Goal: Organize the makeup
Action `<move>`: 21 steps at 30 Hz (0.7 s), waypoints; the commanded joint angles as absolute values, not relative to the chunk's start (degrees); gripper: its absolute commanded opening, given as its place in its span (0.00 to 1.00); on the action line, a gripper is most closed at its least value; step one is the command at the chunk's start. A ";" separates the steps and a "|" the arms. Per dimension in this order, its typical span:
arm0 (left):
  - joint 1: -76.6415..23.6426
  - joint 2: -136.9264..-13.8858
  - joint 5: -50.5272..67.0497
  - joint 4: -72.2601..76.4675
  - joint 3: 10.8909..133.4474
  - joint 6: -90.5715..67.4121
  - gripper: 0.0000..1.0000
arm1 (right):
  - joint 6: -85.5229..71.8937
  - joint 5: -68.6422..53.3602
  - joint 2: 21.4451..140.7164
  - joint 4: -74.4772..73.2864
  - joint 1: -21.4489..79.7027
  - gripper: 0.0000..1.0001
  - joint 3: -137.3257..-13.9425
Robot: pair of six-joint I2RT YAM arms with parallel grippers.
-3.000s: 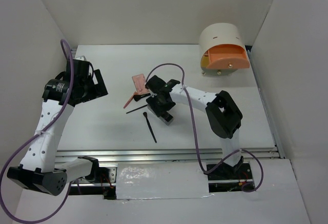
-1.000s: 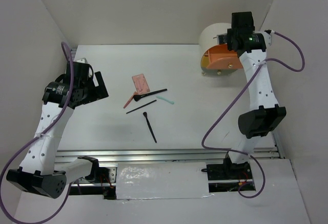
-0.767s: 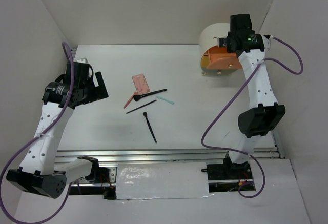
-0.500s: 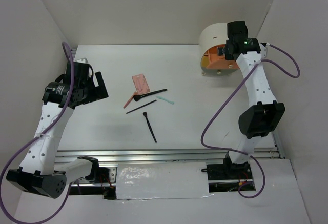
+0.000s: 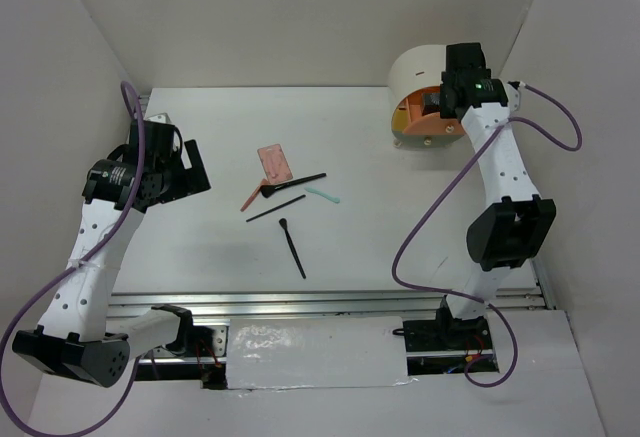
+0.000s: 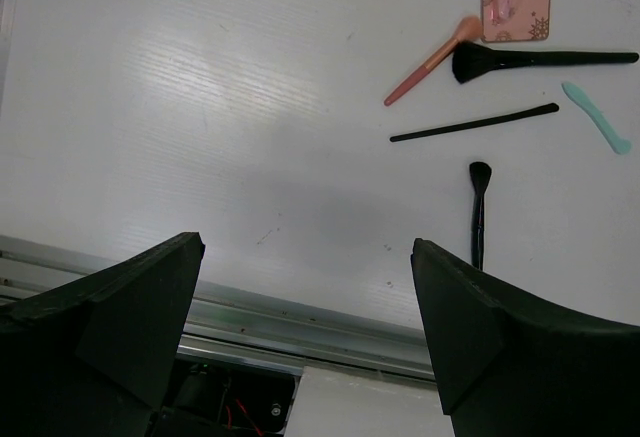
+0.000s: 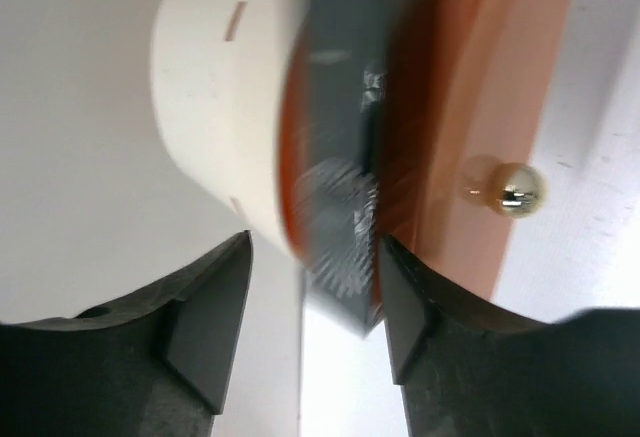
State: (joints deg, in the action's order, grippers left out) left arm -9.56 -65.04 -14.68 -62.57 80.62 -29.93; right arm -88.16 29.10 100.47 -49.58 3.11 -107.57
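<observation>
The silver-grey case point(image 7: 342, 207) shows blurred between my right gripper's point(image 7: 315, 247) fingers, partly inside the open peach drawer point(image 7: 470, 107). A gap shows between the case and the left finger point(image 7: 205, 317), so the jaws stand open. From above, the right gripper point(image 5: 447, 97) hangs over that drawer point(image 5: 435, 125). On the table lie the pink palette point(image 5: 273, 163), a red-handled brush point(image 5: 252, 197), a black brush point(image 5: 295, 183), a thin black pencil point(image 5: 276, 208), another black brush point(image 5: 293, 247) and a mint-green stick point(image 5: 322, 195). My left gripper point(image 5: 190, 167) hovers open at the left, empty.
The round cream drawer unit point(image 5: 430, 69) stands at the back right corner by the white walls; a brass knob point(image 7: 505, 185) sits on the peach front. An aluminium rail point(image 6: 300, 312) runs along the near table edge under the left gripper point(image 6: 307, 247).
The right gripper carried the case from the table's middle to the drawer, shifted slightly left over it, and its jaws have narrowed slightly. The left arm has not moved.
</observation>
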 commanded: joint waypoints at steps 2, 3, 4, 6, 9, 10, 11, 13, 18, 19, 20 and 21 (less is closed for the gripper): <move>-9.32 -63.98 -15.82 -61.61 80.60 -28.92 0.99 | -84.65 29.09 98.00 -42.02 2.81 0.68 -110.74; -9.32 -63.98 -15.82 -61.70 80.60 -29.00 0.99 | -84.03 28.92 98.61 -41.75 2.81 0.70 -111.53; -9.40 -64.07 -15.82 -61.79 80.60 -29.00 1.00 | -83.50 28.83 99.05 -42.18 2.64 0.80 -113.71; -9.32 -63.98 -16.00 -61.79 80.33 -29.18 0.99 | -83.32 28.39 99.84 -43.76 2.11 0.80 -116.18; -9.40 -63.72 -15.91 -61.70 79.98 -29.36 1.00 | -83.76 28.74 97.14 -43.86 2.02 0.75 -113.84; -9.32 -63.72 -15.91 -61.61 79.81 -29.44 0.99 | -84.46 28.74 95.55 -43.16 2.02 0.65 -111.73; -9.40 -63.63 -16.00 -61.61 79.72 -29.53 0.99 | -84.55 28.83 93.71 -40.46 1.93 0.52 -108.84; -9.32 -63.54 -16.08 -61.52 79.37 -29.71 0.99 | -85.77 29.36 86.51 -37.28 2.02 0.12 -98.30; -9.32 -63.37 -15.38 -60.91 78.31 -30.32 0.99 | -85.17 28.65 74.10 -32.08 1.85 0.00 -79.21; -9.32 -63.46 -15.29 -60.82 78.31 -30.41 0.99 | -84.30 28.91 73.22 -32.17 1.85 0.00 -77.71; -9.40 -63.54 -15.12 -60.65 78.31 -30.41 1.00 | -83.50 29.18 72.34 -32.08 1.58 0.00 -76.30; -9.32 -63.89 -15.12 -60.56 78.48 -30.50 0.99 | -80.62 28.83 72.07 -31.56 1.15 0.00 -74.11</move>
